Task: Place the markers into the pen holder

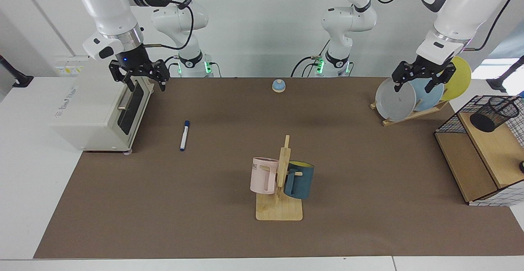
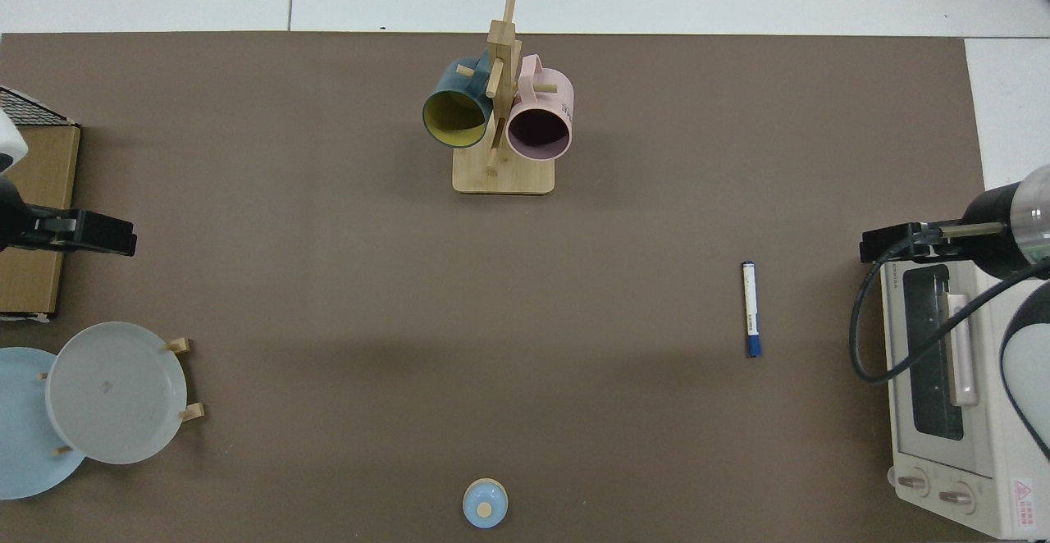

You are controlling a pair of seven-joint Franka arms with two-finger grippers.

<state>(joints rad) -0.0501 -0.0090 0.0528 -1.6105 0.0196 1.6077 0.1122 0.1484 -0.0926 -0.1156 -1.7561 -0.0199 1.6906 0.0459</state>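
Robotics lab w/ mock kitchen props; toaster oven (image 1: 102, 111), plate rack (image 1: 409, 113), mug tree (image 1: 282, 181) on brown mat (image 1: 368, 181).

marker (image 2: 750, 308) flat on mat | near toaster oven (image 2: 951, 403) | mug rack (image 2: 500, 116) well apart

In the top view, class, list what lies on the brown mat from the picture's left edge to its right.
Grey plate → dark blue mug → pink mug → marker → toaster oven.

The pale pink ceramic mug (image 1: 264, 175) shows the letters "ME" by its rim; the white toaster oven's (image 1: 98, 111) top lettering is unreadable.
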